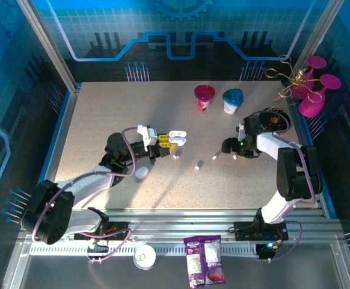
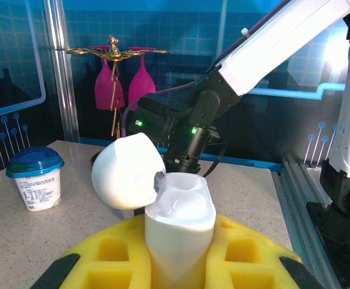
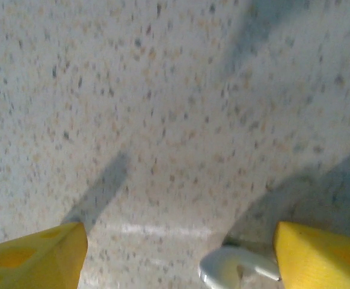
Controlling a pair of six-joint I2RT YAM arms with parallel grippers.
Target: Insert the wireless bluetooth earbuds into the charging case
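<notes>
Two lidded cups [image 1: 204, 97] stand behind the earbuds [image 1: 197, 165]; pink glasses [image 1: 310, 90] hang right.

A robotics lab test cell, not a home or a shop; a speckled worktop [image 1: 103, 120] is boxed in by aluminium frame posts [image 1: 42, 39] and blue wall panels [image 1: 181, 27] printed with circuit traces and a gear; a left arm [image 1: 85, 180] and a right arm [image 1: 292, 162], cables looping along them, are bolted to slotted metal rails [image 1: 181, 220] at the near edge; the household goods are few and set out like props: two yoghurt cups [image 1: 204, 97], pink wine glasses [image 1: 316, 90] on a gold rack [image 1: 292, 75], and a purple snack bag [image 1: 204, 259] in front of the rails.
</notes>
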